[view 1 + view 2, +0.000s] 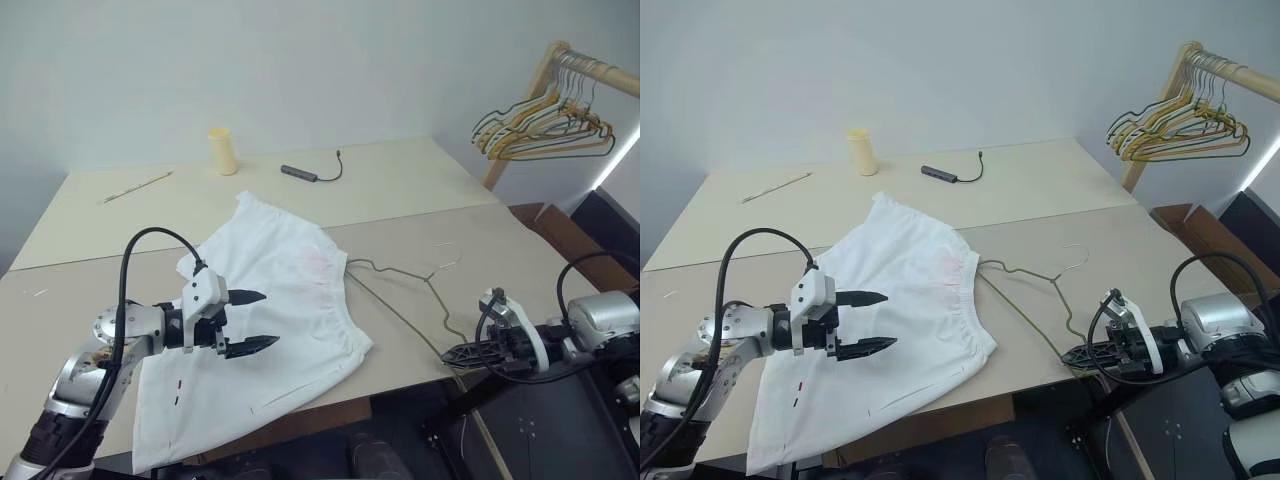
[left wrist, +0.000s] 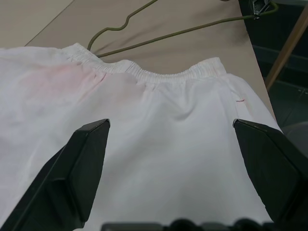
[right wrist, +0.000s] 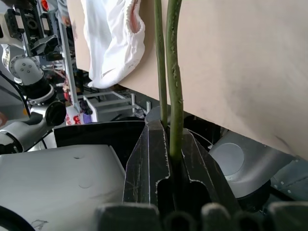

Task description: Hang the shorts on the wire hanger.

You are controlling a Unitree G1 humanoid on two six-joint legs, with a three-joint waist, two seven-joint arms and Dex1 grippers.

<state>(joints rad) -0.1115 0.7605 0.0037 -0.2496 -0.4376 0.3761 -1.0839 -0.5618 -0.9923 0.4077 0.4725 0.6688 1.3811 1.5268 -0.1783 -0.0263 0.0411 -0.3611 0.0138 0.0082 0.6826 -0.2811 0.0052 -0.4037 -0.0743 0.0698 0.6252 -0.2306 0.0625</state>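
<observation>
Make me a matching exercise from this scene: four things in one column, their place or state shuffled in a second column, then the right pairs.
Things
1. left gripper
2. right gripper
3. shorts
4. yellow cup

Place or state
A. standing upright at the far side of the table
B. open, over the white cloth
C. lying flat on the table
D. shut on the wire hanger at the table's near edge

Pairs: 1-B, 2-D, 3-C, 4-A

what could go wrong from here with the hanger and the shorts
The right gripper pinches the wire hanger at one end, right at the table edge; the thin wire could twist or slip from the fingers. The hanger's far end lies at the shorts' waistband, so pulling may drag the cloth. The left gripper is open above the shorts, holding nothing, so they may bunch.
</observation>
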